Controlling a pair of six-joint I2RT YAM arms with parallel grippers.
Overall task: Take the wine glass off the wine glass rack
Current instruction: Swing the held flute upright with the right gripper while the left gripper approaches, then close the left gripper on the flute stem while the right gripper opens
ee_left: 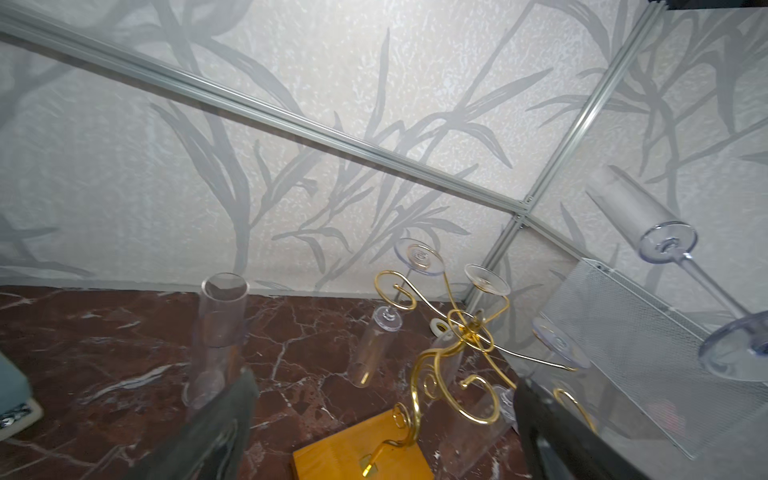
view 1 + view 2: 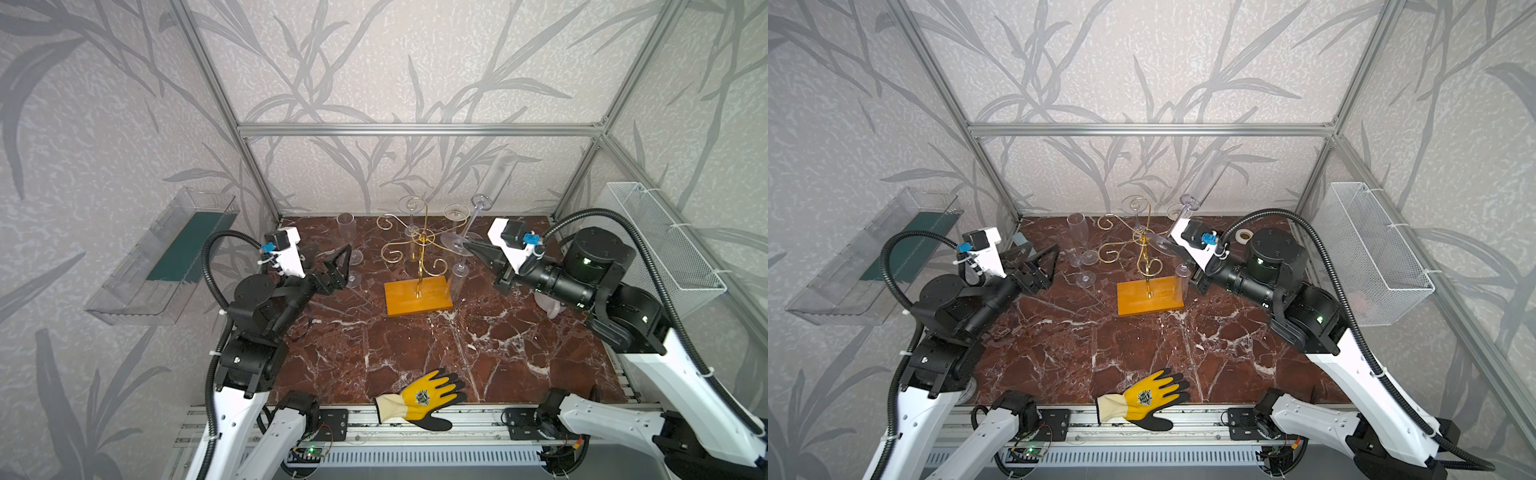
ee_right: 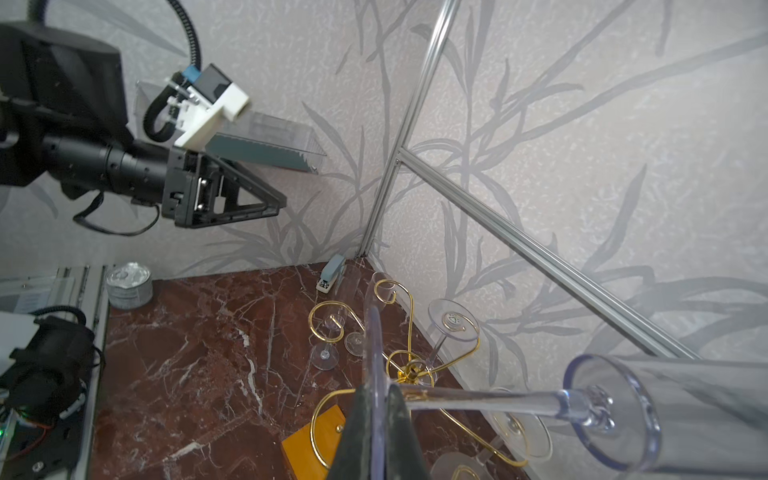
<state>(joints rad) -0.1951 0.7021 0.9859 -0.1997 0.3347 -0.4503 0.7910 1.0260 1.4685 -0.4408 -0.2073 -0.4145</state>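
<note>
The wine glass rack is gold wire with curled arms on a yellow-orange wooden base, at the back middle of the marble table. My right gripper is shut on the foot of a clear wine glass held in the air just right of the rack's arms, bowl tilted up toward the back wall. In the right wrist view the pads clamp the foot disc edge-on. The left wrist view shows this glass apart from the rack. My left gripper is open, empty, left of the rack.
Other clear glasses hang upside down on the rack. Two more glasses stand on the table at back left. A yellow glove lies at the front edge. A wire basket hangs on the right wall and a clear bin on the left wall.
</note>
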